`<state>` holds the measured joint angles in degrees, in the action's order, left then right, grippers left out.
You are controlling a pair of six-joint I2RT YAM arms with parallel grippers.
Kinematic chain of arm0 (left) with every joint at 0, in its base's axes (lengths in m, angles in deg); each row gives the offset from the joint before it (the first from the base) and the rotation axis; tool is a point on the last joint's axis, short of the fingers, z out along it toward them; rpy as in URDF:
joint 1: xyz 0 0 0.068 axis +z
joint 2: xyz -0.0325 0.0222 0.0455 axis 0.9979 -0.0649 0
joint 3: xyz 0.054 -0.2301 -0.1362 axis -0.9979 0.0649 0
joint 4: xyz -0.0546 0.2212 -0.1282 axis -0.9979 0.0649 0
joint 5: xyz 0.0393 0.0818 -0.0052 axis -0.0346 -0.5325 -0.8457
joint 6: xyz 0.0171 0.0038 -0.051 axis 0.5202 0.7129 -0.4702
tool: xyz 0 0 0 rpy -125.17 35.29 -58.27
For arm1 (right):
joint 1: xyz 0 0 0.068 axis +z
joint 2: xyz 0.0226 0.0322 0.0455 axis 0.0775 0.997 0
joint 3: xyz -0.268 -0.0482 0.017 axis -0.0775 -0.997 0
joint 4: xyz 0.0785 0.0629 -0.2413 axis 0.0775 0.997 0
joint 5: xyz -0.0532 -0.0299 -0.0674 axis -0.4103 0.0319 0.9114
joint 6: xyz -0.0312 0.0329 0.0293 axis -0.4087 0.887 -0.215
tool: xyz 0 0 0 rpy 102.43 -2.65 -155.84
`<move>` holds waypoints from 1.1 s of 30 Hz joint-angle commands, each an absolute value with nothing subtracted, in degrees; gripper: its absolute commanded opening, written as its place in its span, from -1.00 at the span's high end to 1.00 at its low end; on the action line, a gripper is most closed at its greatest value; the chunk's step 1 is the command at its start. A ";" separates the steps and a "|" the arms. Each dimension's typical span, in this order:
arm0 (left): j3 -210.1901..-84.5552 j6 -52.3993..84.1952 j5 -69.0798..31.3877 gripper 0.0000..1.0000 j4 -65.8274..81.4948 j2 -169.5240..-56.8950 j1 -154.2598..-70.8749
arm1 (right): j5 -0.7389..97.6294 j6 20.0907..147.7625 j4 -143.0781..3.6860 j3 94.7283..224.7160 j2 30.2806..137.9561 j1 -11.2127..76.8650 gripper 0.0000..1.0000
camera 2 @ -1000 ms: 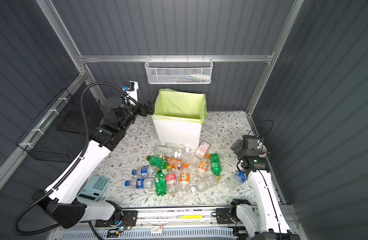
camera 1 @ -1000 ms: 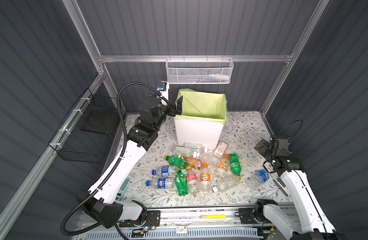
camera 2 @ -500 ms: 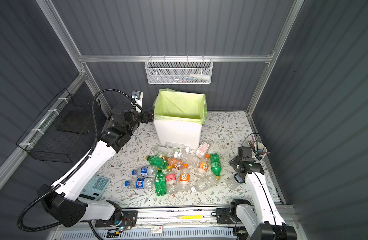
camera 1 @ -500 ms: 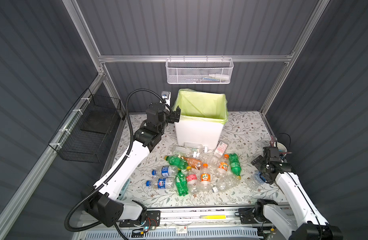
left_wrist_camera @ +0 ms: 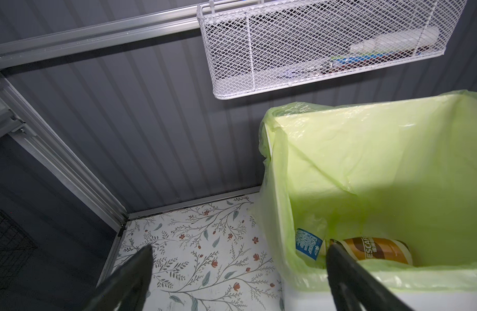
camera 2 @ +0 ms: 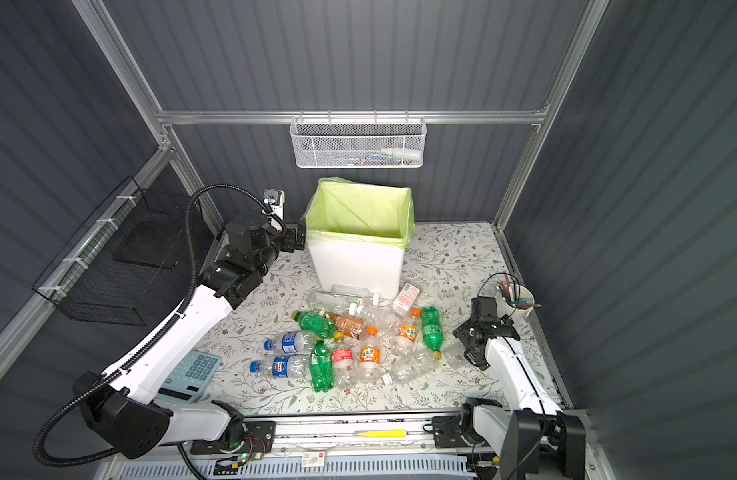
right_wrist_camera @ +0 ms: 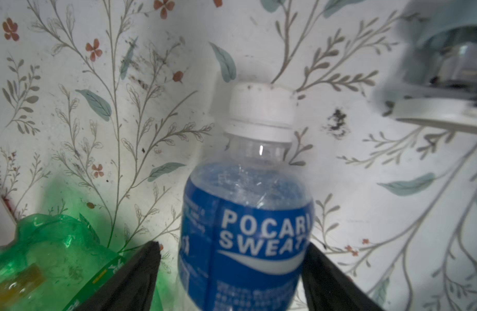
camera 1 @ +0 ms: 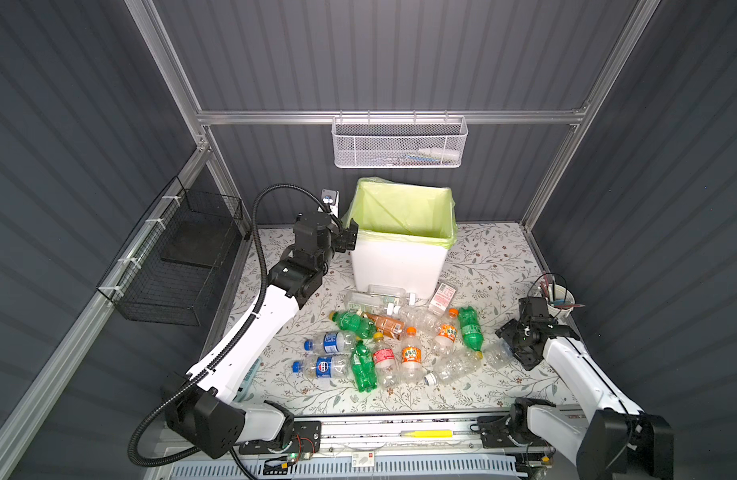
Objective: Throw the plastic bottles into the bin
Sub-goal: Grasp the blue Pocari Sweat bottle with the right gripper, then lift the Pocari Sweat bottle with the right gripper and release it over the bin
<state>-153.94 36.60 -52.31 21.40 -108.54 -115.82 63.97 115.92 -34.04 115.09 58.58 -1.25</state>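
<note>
Many cylindrical plastic bottles [camera 1: 411,354], boxy white bin [camera 1: 398,266], filmy liner [camera 1: 400,208]

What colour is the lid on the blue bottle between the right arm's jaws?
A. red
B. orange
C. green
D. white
D: in the right wrist view, the bottle between the jaws has a white lid.

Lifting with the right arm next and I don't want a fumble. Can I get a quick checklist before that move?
1. Pocari Sweat bottle sits inside the right gripper: ok.
2. Jaws tight on it: not ok, a gap shows beside one finger.
3. Green bottle clear of that finger: cannot tell.
4. Left gripper open, empty, beside the bin: ok.
5. Bin has room: ok, two bottles at the bottom.
</note>
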 commanded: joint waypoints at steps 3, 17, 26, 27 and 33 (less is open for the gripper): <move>-153.42 36.27 -53.37 -0.99 22.06 -107.45 -115.37 | 61.02 113.28 -39.42 116.06 62.45 -1.45 -0.35; -149.36 27.14 -56.76 -1.00 25.50 -108.51 -109.58 | 61.34 100.18 -46.08 131.69 53.49 -0.57 0.03; -143.49 19.09 -53.62 -0.99 29.81 -109.25 -102.80 | 62.06 89.54 -54.92 161.35 54.64 -0.62 -0.06; -143.27 18.78 -53.73 -0.99 30.49 -109.69 -102.79 | 60.62 89.96 -56.07 163.65 55.64 -0.59 -0.06; -141.23 16.00 -52.09 -1.00 32.01 -111.05 -102.80 | 53.68 95.53 -64.37 173.06 65.37 4.28 -0.07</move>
